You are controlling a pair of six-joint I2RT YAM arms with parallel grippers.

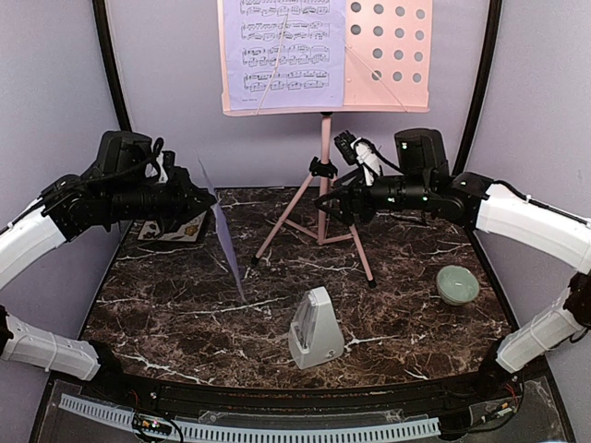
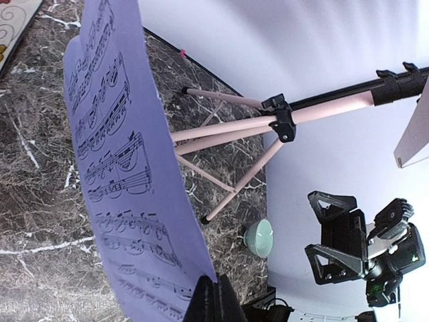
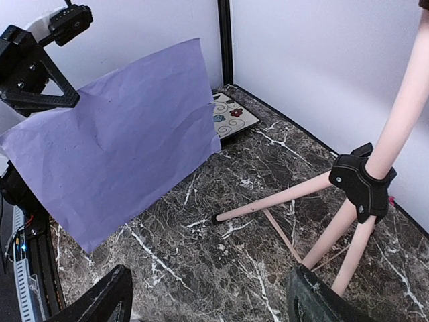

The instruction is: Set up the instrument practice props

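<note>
At nine o'clock the left fingers pinch a lavender sheet, held upright over the table. At twelve the stand is upright, with one page on the left half of its desk. The metronome sits at six. The right fingers gape empty near the stand's legs. The step in hand looks like placing the second page. The next move calls for passing the sheet to the right fingers before seating its lower edge on the ledge.
</note>
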